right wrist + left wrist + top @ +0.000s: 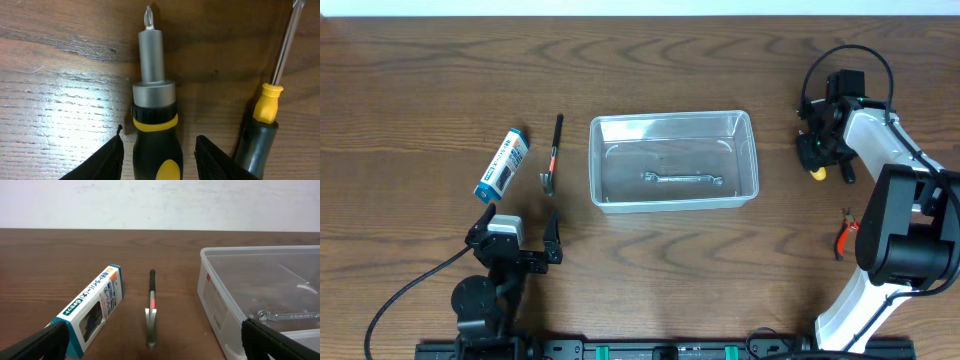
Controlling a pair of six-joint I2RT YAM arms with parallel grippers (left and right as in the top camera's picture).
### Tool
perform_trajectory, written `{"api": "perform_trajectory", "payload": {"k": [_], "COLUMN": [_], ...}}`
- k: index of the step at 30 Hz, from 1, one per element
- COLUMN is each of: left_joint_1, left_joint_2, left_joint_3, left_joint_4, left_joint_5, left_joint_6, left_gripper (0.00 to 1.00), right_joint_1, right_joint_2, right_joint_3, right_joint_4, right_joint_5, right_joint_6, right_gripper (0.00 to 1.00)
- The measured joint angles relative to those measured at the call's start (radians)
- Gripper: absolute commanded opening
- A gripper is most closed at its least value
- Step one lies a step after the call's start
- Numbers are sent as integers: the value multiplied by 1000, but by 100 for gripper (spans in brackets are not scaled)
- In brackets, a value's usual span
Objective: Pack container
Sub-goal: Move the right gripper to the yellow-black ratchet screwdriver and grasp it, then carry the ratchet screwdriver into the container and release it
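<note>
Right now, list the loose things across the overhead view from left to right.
box → hammer → container → screwdrivers → pliers

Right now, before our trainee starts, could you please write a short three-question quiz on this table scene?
1. True or false: a silver metal wrench lies inside the clear plastic rectangular container.
2. The right gripper straddles: A) red pliers; B) a stubby black-and-yellow screwdriver; C) a small hammer.
3. Fill in: the left gripper is ____.
Key: 1 true; 2 B; 3 open.
</note>
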Motion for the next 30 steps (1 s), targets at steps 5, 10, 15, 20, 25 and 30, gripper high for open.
{"api": "perform_trajectory", "payload": {"k": [5,10,15,20,25,30], "left_joint_1": [0,0,0,0,0,0], "left_joint_2": [0,0,0,0,0,0], "left_joint_3": [0,0,0,0,0,0], "left_joint_4": [0,0,0,0,0,0], "left_joint_5": [0,0,0,0,0,0], "left_joint_6": [0,0,0,0,0,0], "left_gripper": [98,98,98,98,98,98], "right_joint_1": [0,0,0,0,0,3], "right_joint_2": [22,29,29,29,29,27], "right_joint_3": [0,1,2,3,16,118], "right_joint_4": [-4,-5,-12,-19,-70,-149], "right_joint_5": [0,0,3,4,4,4], "right_joint_6": [0,1,8,10,13,14], "right_gripper": [47,25,11,1,1,1]}}
